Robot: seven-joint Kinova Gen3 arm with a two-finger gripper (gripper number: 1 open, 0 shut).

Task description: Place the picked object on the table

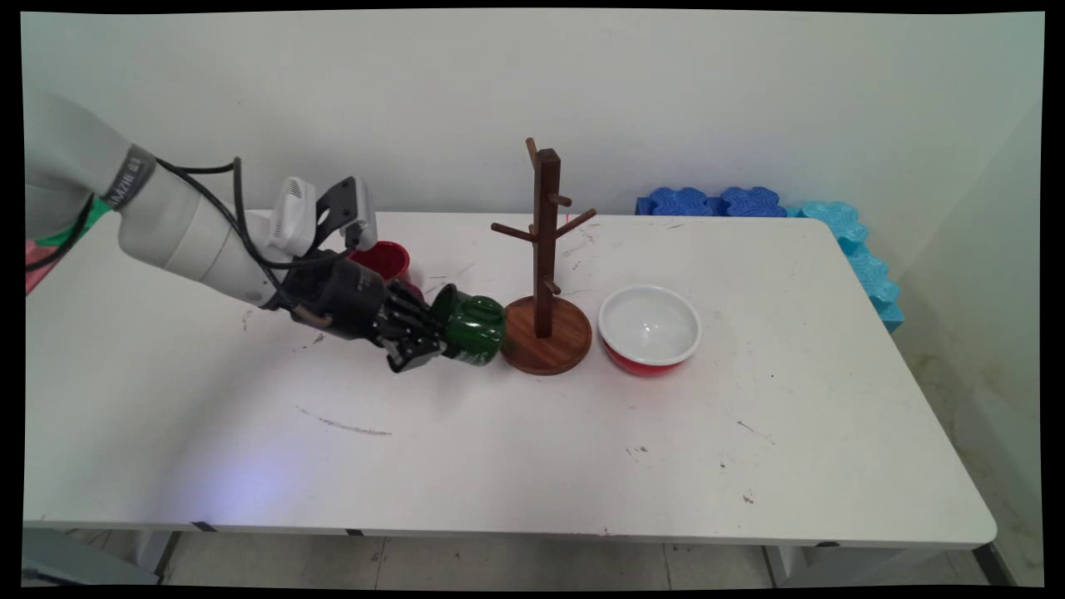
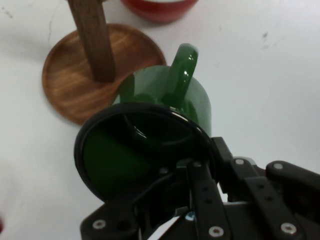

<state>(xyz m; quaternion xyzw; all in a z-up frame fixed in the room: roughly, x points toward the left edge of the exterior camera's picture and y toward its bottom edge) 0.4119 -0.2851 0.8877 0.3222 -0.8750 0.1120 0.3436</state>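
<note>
Pincer [image 1: 418, 345] of mine grips the green mug's [image 1: 471, 325] rim. Mug lies tipped beside the wooden mug tree [image 1: 545, 274]; red bowl [image 1: 649, 329] sits just beyond the tree.

**Table items, none in use but the mug**

Mug [image 1: 476, 329] [image 2: 150, 87]: green, on its side, handle uppermost, mouth towards the gripper [image 1: 428, 339] [image 2: 197, 172], whose fingers clamp its rim.
Stand [image 1: 545, 274] [image 2: 65, 90]: dark wood, upright post with pegs on a round base, just beyond the mug from the gripper; pegs bare.
Bowl [image 1: 649, 329] [image 2: 160, 7]: red outside, white inside, upright, past the stand and near its base.
Cup [image 1: 384, 259]: red, close behind the gripper on the wall side, partly hidden.
Foam blocks [image 1: 715, 202]: blue, at the table's far edge, well apart from the gripper; paler blue ones run down the far side.
Table [image 1: 499, 449]: white, scuffed.
</note>
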